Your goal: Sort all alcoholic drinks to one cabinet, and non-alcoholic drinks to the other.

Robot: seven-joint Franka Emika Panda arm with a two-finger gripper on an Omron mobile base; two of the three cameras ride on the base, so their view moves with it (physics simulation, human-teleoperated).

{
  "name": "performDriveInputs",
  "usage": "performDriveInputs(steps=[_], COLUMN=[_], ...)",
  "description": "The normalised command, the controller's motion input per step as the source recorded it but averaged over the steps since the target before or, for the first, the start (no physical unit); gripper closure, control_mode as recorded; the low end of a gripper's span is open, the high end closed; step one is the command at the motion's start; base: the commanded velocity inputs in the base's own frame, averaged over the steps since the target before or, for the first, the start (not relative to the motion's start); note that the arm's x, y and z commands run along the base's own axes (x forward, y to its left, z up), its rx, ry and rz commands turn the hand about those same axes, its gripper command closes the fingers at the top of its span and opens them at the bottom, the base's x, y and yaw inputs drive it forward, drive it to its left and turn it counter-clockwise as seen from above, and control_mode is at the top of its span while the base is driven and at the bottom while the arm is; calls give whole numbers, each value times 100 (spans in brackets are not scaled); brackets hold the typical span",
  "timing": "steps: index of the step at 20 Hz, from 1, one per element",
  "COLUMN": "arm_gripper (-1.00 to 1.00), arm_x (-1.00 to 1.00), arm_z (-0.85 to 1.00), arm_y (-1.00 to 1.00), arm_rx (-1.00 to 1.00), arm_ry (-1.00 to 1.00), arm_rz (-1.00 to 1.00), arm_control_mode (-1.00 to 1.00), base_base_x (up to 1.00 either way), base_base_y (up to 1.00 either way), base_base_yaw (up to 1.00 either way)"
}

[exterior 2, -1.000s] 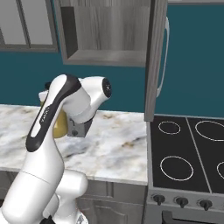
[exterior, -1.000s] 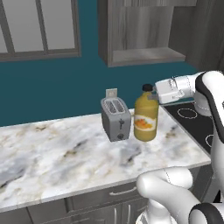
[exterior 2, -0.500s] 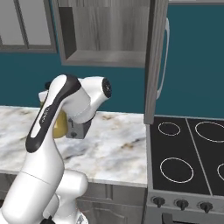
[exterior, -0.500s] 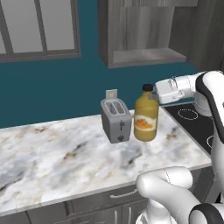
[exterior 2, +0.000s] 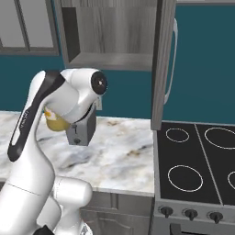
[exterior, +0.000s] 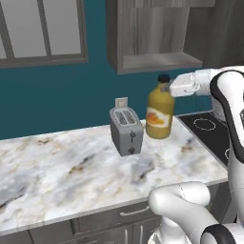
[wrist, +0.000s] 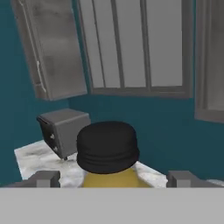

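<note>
An orange juice bottle (exterior: 159, 116) with a black cap (wrist: 107, 146) hangs just above the marble counter (exterior: 71, 171), to the right of the toaster. My gripper (exterior: 167, 88) reaches in from the right at the bottle's neck and is shut on it. In the hand view the cap sits midway between the two fingers (wrist: 44, 179) of the gripper (wrist: 113, 180). In the right base view the bottle (exterior 2: 54, 122) peeks out behind my arm. The open cabinet (exterior: 159, 61) with a bare shelf hangs right above.
A grey toaster (exterior: 126, 131) stands on the counter just left of the bottle. The cabinet's door (exterior 2: 163, 59) stands swung open over the stove (exterior 2: 197, 160). A glass-fronted cabinet (exterior: 43, 31) hangs further left. A wall socket (exterior: 121, 102) sits behind the toaster.
The bottle and my gripper have risen together in the last half second; the bottle's base now sits higher than the toaster's foot. The toaster has not moved.
</note>
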Motion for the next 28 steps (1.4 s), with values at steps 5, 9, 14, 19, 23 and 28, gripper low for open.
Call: performDriveInputs(steps=[5,9,14,19,23,28], arm_gripper=[100,100,100,100,100,100], arm_x=[11,39,47,43,25,48], arm_z=[88,47,23,32,51,26], arm_y=[7,0,0,0,-2,-12], arm_rx=[-2,0,0,0,0,1], arm_ry=[-13,-17,-18,-20,-13,-1], arm_rz=[-34,-27,-21,-16,-11,-11], arm_control_mode=[-100,-100,-100,-100,-100,-100], base_base_x=[0,0,0,0,0,0], base_base_y=[0,0,0,0,0,0], base_base_yaw=[0,0,0,0,0,0])
